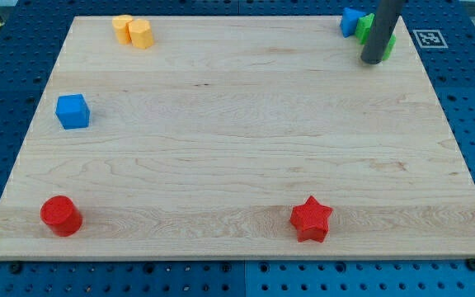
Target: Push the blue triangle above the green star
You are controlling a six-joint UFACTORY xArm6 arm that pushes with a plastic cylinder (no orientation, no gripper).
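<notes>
No jaws here to be wide or narrow — only a straight dark rod, with my tip [374, 61] down on the counter [237, 165] near its top right corner. Just behind the rod, partly hidden by it, a green block [364, 27], presumably the green star though its shape cannot be made out. Touching its left side, or very nearly, a blue block [350, 20] close against the counter's top edge, likely the blue triangle; nearly all of it in view. Tip just below the green block and roughly in line with it. Biggest risk, as a judgement: very little counter left above the green block, so any push upward likely to send the blue piece off the edge. Second risk — the two blocks so close together that a shove at one drags the other along and keeps the pair side by side. Also possible: rod sweeping the green block on the way round. Well apart and unlikely to interfere: two yellow blocks [133, 30] at top left, blue cube [72, 110] at left, red cylinder [60, 215] at bottom left, red star [311, 219] at bottom right of centre.
</notes>
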